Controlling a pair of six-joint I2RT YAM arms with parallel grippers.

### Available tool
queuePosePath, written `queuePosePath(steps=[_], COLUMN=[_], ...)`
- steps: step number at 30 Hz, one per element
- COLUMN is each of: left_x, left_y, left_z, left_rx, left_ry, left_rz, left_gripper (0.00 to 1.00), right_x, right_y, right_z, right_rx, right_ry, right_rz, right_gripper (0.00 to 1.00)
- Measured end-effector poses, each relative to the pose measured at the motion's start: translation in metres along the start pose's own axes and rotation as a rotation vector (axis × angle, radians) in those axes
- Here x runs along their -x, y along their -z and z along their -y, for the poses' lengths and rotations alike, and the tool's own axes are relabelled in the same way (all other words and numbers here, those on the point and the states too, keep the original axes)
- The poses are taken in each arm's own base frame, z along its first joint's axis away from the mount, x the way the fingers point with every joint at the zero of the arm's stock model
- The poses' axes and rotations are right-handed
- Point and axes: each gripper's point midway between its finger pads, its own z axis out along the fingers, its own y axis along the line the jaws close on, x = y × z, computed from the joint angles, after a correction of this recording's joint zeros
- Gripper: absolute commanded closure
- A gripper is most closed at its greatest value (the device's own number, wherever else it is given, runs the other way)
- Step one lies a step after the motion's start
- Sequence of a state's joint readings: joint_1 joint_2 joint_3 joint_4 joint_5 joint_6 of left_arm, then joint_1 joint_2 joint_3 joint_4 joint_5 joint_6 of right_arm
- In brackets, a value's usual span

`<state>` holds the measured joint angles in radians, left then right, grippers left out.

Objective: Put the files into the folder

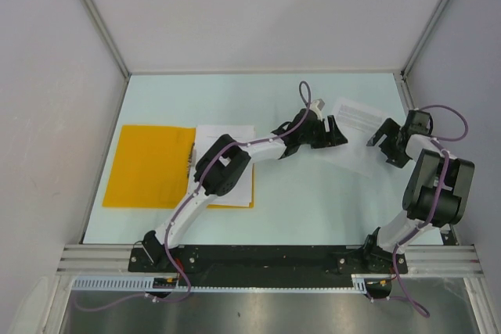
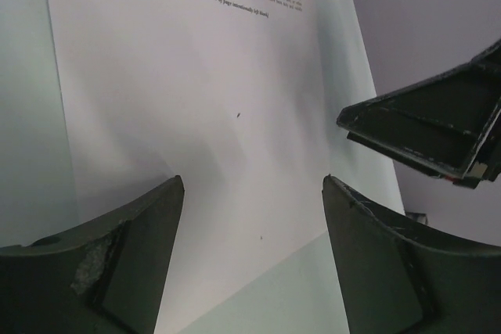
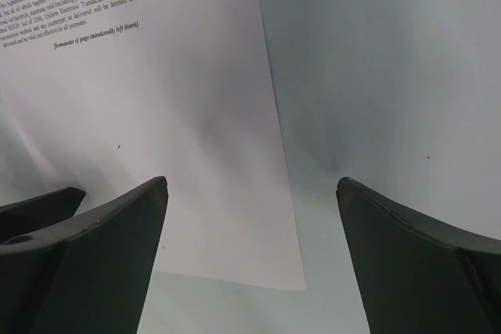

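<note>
The orange-yellow folder [image 1: 149,166] lies open at the left of the table, with white sheets [image 1: 231,140] on its right half. One loose white printed sheet [image 1: 354,132] lies flat at the right. My left gripper [image 1: 335,132] is open and empty at this sheet's left edge. The left wrist view shows the sheet [image 2: 203,91] between and beyond the fingers of that gripper [image 2: 253,181]. My right gripper [image 1: 382,143] is open and empty at the sheet's right edge. In the right wrist view the sheet's corner [image 3: 172,131] lies between the fingers of that gripper [image 3: 252,181].
The left arm [image 1: 235,163] reaches across over the folder's right half. Grey enclosure walls [image 1: 47,76] and metal posts stand around the pale table [image 1: 313,193]. A black rail [image 1: 266,257] runs along the near edge. The right gripper's fingers [image 2: 423,127] show in the left wrist view.
</note>
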<state>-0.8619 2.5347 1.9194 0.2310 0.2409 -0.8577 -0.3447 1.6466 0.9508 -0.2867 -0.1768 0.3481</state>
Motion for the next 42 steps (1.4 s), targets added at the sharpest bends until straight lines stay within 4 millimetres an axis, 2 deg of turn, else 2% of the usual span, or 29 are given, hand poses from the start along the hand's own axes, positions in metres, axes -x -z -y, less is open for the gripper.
queuePosePath(steps=[7, 14, 22, 35, 42], left_x=[-0.002, -0.003, -0.002, 0.002, 0.003], left_y=[-0.003, -0.003, -0.003, 0.003, 0.008], left_z=[0.001, 0.001, 0.001, -0.008, -0.01], left_rx=[0.007, 0.013, 0.005, -0.036, -0.052], left_ry=[0.148, 0.255, 0.29, 0.333, 0.339], left_rz=[0.003, 0.004, 0.002, -0.005, -0.021], left_gripper=[0.2, 0.19, 0.18, 0.18, 0.17], right_x=[-0.006, -0.005, -0.006, -0.028, -0.024], right_y=[-0.006, -0.011, -0.014, -0.006, -0.009], right_z=[-0.001, -0.018, -0.043, -0.083, -0.091], right_rx=[0.024, 0.107, 0.245, 0.589, 0.662], right_ry=[-0.013, -0.028, -0.069, -0.199, -0.189], right_rz=[0.003, 0.032, 0.047, 0.006, 0.027], right_gripper=[0.07, 0.06, 0.06, 0.0, 0.0])
